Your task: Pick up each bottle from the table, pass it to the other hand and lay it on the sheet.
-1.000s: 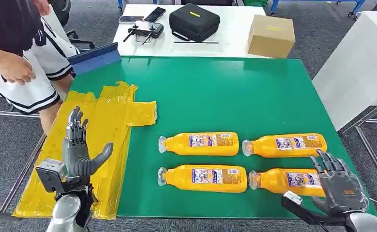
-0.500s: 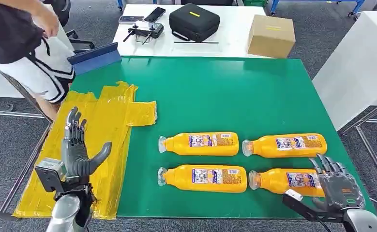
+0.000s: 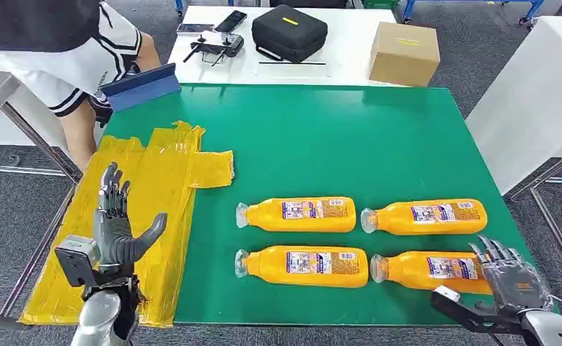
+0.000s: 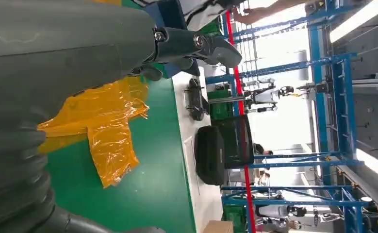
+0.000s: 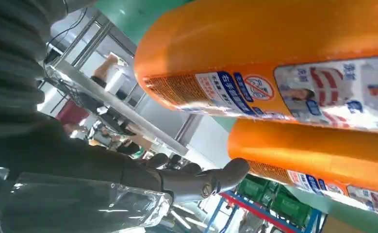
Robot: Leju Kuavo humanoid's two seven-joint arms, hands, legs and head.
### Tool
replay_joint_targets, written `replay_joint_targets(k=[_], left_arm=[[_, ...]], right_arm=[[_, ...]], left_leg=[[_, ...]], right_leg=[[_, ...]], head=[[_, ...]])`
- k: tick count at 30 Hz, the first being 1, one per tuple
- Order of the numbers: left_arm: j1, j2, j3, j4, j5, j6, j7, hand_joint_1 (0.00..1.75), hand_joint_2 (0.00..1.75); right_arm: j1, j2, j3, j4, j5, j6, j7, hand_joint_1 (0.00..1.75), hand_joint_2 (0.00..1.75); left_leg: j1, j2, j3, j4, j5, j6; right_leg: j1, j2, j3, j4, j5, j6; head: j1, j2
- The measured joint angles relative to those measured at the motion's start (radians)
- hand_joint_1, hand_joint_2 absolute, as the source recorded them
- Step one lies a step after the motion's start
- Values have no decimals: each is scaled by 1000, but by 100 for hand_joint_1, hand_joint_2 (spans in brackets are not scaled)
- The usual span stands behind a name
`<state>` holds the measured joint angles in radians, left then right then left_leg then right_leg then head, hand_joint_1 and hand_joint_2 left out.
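— Where do the hands stand?

— The left hand is raised over the yellow sheet, fingers spread, holding nothing. The right hand hovers at the table's near corner, fingers apart and empty.

— And the bottles?

— Four orange bottles lie on their sides on the green table. The nearest bottle lies just beside the right hand's fingertips; whether they touch cannot be told. The sheet lies directly under the left hand.
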<state>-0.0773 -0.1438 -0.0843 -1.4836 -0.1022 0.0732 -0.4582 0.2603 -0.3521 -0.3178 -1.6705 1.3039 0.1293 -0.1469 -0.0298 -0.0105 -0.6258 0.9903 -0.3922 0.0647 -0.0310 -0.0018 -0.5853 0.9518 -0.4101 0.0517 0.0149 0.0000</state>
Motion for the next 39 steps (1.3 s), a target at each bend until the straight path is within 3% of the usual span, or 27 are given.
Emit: replay_joint_targets(k=[39], left_arm=[[-50, -6, 8, 91, 18, -1, -5, 0, 175]], right_arm=[[-101, -58, 86, 175, -55, 62, 27, 0, 175]], left_leg=[[0, 0, 1, 0, 1, 1]], right_leg=[[0, 0, 1, 0, 0, 0]], head=[[0, 0]])
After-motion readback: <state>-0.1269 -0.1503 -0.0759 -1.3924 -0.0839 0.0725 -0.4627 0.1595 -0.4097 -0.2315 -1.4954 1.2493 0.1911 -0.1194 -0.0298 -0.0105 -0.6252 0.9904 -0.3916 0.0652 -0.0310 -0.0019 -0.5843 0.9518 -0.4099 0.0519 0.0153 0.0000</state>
